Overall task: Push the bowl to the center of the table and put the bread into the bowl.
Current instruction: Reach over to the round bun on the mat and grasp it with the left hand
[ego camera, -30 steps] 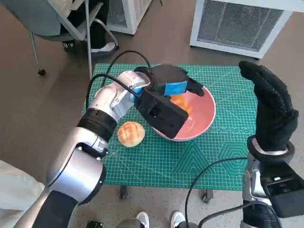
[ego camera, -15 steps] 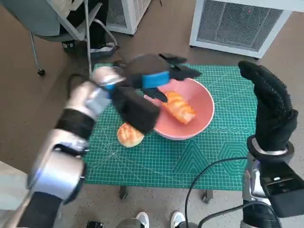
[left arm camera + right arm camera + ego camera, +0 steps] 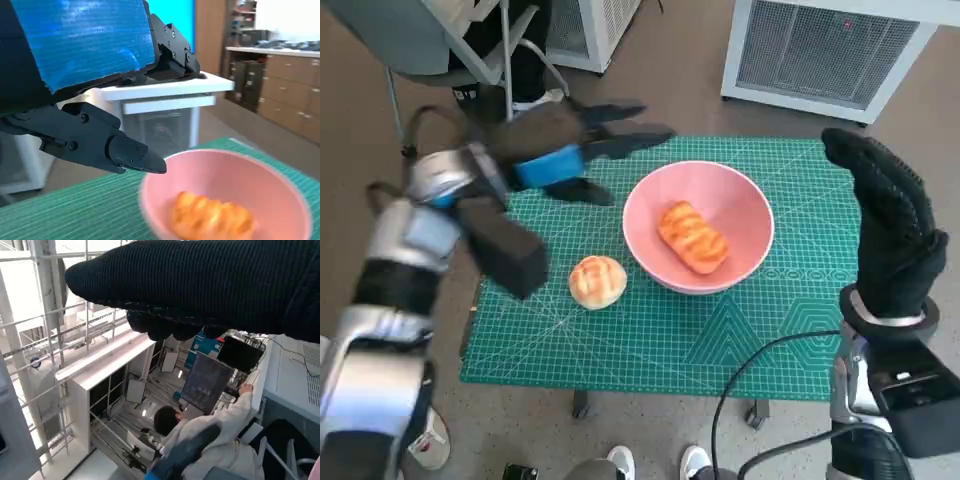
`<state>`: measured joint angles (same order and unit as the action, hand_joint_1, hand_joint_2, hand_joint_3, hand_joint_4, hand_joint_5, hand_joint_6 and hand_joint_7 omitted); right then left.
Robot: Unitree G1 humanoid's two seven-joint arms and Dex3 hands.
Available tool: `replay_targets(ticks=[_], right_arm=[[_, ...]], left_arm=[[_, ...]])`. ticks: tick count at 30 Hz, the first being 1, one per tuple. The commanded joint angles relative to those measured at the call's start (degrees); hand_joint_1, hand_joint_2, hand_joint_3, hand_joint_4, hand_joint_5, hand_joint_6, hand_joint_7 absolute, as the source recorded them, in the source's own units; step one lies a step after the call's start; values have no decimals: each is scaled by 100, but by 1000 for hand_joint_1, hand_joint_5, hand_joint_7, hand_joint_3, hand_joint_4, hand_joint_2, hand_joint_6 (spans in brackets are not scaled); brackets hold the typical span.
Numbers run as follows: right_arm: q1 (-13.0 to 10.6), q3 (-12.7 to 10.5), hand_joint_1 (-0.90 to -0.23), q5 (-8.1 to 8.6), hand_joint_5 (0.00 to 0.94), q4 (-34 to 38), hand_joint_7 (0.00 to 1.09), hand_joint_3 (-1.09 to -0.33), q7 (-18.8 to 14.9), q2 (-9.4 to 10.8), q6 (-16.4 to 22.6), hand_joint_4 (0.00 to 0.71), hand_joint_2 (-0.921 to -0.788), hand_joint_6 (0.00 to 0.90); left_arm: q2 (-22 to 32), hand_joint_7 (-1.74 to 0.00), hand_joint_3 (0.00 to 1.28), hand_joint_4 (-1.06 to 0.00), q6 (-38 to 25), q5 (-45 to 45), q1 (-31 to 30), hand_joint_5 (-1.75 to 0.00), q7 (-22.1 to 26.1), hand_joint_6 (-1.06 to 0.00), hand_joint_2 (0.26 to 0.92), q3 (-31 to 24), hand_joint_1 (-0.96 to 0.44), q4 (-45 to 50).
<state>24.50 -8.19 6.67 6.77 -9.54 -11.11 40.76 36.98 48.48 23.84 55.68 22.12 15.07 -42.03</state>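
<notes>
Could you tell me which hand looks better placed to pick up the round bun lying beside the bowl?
Probably the left hand: it hovers open on the round bun's side of the bowl, while the right hand is raised beyond the bowl's far side.

The left hand (image 3: pixel 95 95), black with blue tape across its back, is empty and its fingers (image 3: pixel 115 147) are spread apart, the fingertips well above and to the left of the round pink bowl (image 3: pixel 280 190) without touching it. An elongated golden-orange bread roll (image 3: pixel 212 217) sits inside that bowl. The bowl rests on a green ribbed mat (image 3: pixel 70 210). Beyond the hand there's a white cabinet-like unit (image 3: pixel 160 107) and brown wooden cabinets (image 3: pixel 282 97), all a bit blurry.
</notes>
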Motion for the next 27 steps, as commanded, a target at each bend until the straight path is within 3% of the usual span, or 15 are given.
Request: replay_targets(ticks=[1, 15, 27], right_arm=[[-47, 32, -406, 97, 11, 41, 684, -502, -103, -35, -46, 443, -921, 126], [-18, 58, -401, 198, 7, 75, 690, -509, -236, -51, -69, 441, -921, 115], [-33, 55, -390, 228, 5, 67, 692, -515, -289, -78, -138, 439, -921, 100]], left_arm=[[254, -88, 0, -502, -55, -115, -519, -67, 133, -527, 868, -112, -381, 547], [585, -73, 0, -556, -436, -368, -1417, -40, 640, -580, 831, -260, -380, 1353], [263, -40, 3, -562, -619, -68, -1632, -12, 580, -591, 826, -3, -352, 1035]])
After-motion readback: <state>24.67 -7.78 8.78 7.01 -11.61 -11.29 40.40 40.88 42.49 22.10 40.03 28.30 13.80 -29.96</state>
